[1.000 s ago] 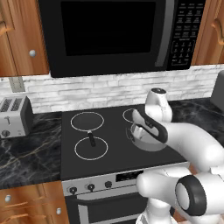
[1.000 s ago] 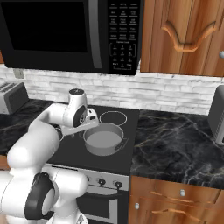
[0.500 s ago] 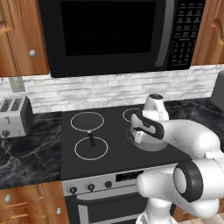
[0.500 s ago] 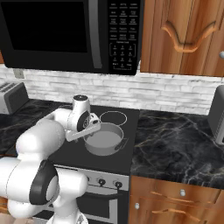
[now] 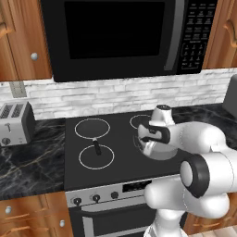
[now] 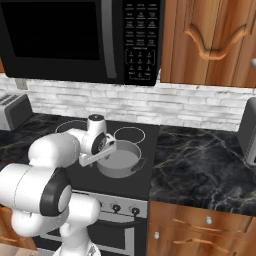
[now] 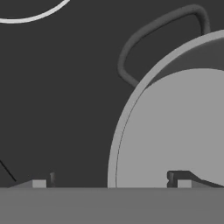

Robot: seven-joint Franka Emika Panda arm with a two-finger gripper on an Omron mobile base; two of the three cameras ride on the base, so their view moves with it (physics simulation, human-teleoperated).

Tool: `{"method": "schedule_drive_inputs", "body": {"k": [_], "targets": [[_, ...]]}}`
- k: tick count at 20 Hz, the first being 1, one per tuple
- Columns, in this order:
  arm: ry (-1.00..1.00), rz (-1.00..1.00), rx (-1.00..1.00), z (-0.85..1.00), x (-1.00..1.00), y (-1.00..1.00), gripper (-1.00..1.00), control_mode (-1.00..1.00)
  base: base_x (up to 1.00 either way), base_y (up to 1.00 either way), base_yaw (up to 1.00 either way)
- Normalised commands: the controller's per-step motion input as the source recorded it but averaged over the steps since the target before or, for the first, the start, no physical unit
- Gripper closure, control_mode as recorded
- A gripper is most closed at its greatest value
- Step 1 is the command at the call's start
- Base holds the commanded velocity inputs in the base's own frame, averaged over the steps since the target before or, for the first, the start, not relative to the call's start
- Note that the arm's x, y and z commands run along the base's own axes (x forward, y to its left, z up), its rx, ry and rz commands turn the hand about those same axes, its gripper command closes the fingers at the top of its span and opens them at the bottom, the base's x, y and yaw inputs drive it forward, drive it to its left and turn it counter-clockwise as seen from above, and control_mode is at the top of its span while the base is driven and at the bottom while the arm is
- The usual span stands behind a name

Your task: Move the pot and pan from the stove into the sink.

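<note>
The pot (image 6: 119,159) stands on the front right burner of the stove (image 5: 78,173). It looks like stiff grey metal, probably somewhat heavy and smooth, so it could slip; the wall or the loop handle (image 7: 157,41) seems the best place to hold. The gripper (image 7: 111,179) hangs low over the pot's left rim with its jaws wide apart, one fingertip (image 7: 181,177) inside the pot and the other outside, gripping nothing. The microwave keypad (image 6: 141,34) has small writing, too blurred to read. The pan (image 5: 96,155) lies on the back left burner
</note>
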Motion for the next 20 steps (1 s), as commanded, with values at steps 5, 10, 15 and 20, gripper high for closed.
{"method": "schedule_drive_inputs", "body": {"k": [5, 10, 15, 20], "targets": [[0.00, 0.03, 0.00, -0.12, 0.03, 0.00, -1.00, -1.00, 0.00, 0.00, 0.00], [0.00, 0.00, 0.00, -0.01, 0.08, -0.01, -1.00, -1.00, 0.00, 0.00, 0.00], [0.00, 0.00, 0.00, -0.09, 0.22, -0.06, -1.00, -1.00, 0.00, 0.00, 0.00], [0.00, 0.00, 0.00, -0.03, 0.04, -0.03, -1.00, -1.00, 0.00, 0.00, 0.00]]}}
